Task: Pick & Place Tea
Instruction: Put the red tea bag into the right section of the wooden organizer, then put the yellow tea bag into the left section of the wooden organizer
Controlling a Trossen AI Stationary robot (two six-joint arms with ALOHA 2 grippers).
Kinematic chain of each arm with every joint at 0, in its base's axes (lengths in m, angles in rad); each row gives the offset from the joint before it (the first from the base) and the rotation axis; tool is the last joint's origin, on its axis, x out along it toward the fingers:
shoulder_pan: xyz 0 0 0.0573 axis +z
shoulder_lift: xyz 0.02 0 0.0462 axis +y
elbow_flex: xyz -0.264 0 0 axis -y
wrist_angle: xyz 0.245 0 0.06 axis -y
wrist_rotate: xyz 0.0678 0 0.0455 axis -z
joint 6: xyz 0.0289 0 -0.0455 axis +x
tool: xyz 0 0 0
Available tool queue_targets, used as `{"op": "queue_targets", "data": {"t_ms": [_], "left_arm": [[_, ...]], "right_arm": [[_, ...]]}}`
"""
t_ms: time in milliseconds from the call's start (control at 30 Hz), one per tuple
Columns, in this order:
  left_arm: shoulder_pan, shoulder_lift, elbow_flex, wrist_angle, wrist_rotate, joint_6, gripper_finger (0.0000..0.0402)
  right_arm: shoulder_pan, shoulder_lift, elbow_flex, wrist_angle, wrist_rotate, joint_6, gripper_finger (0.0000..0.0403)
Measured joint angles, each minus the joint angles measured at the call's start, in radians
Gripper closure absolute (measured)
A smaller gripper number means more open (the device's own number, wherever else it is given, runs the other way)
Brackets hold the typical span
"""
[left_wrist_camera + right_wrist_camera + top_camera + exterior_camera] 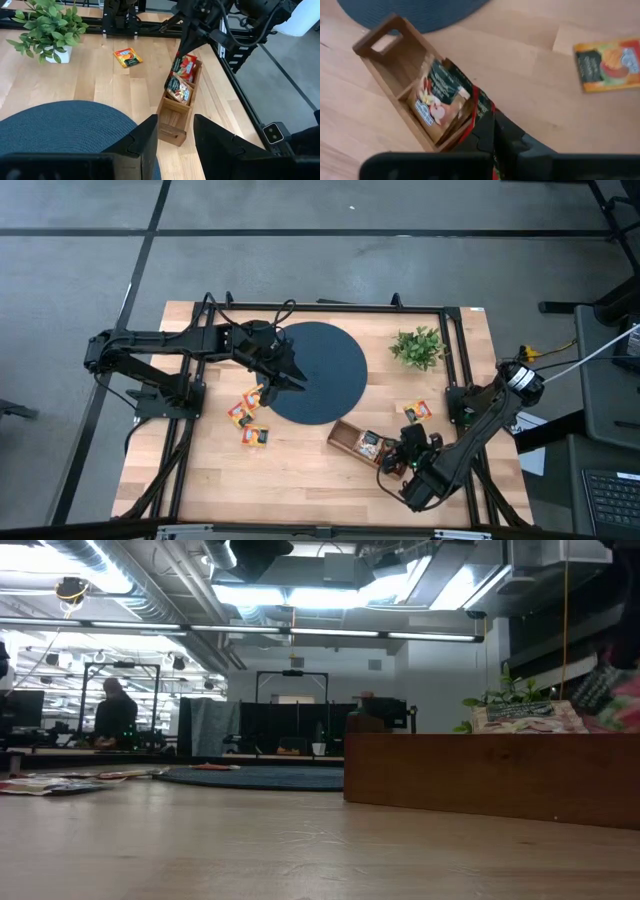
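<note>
The brown wooden tray (352, 440) lies on the table near my right gripper (400, 452), which is shut on a red tea packet (185, 65) at the tray's end compartment. A green-and-white tea packet (437, 97) stands in the middle compartment. The compartment by the handle end (375, 42) shows bare wood. An orange tea packet (610, 65) lies flat on the table beside the tray. Three more tea packets (250, 418) lie flat at the left of the blue mat (320, 370). My left gripper (175, 145) hangs open above the mat's edge, nothing between its fingers. My right gripper pinches the red packet by its upper edge (482, 107) between its two fingers, which slant steeply down from above. The packet hangs tilted below the fingers (192, 42), and its lower part reaches into the tray's end compartment next to the green-and-white packet.
A small green plant (418, 345) in a white pot stands at the far right of the table. Black frame rails (455, 350) run along the table's sides. Bare wood lies between the tray and the left packets. A person (115, 710) sits far off in the room.
</note>
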Motion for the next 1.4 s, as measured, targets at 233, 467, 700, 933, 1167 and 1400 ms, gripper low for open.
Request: {"op": "queue_targets", "data": {"t_ms": [233,467,700,933,1167,1400], "left_arm": [[0.000,0.000,0.000,0.000,0.000,0.001,0.0281],[0.000,0.000,0.000,0.000,0.000,0.001,0.0283],[0.000,0.000,0.000,0.000,0.000,0.001,0.0281],[0.000,0.000,0.000,0.000,-0.004,0.034,0.0285],[0.000,0.000,0.000,0.000,-0.005,0.035,0.0285],[0.000,0.000,0.000,-0.009,-0.005,0.034,0.0286]], "right_arm": [[0.000,0.000,-0.006,0.010,-0.035,0.025,0.0352],[0.000,0.000,-0.006,0.011,-0.050,0.033,0.0304],[-0.006,-0.001,0.031,0.007,-0.068,0.029,0.0270],[-0.045,-0.042,0.117,-0.085,-0.062,-0.012,0.0265],[-0.101,-0.119,0.138,-0.307,-0.217,-0.034,0.0291],[-0.155,-0.162,0.037,-0.333,-0.404,-0.089,0.0393]]}}
